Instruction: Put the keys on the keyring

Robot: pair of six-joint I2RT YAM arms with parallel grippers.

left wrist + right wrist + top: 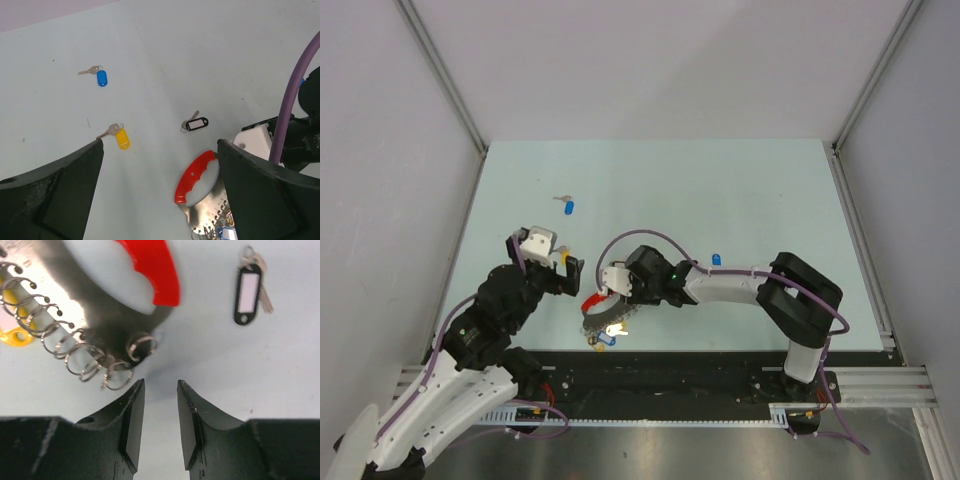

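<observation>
The keyring shows as a red plastic arc (591,301) on a silver plate (608,321) near the table's front. Its arc (196,176) lies just ahead of my left gripper (160,147), which is open wide, empty and raised above the table (567,275). My right gripper (160,385) is open by a narrow gap and empty. It sits just short of the plate's small split rings (80,357), beside the red arc (152,270). A yellow-tagged key (120,136) and a blue-tagged key (100,76) lie loose on the table. The blue one also shows from above (568,206).
A black-rimmed oval tag (195,123) with small keys lies on the table and also shows in the right wrist view (247,290). Yellow (616,328) and blue (600,341) tags hang at the plate's near edge. A small blue item (716,260) lies behind the right arm.
</observation>
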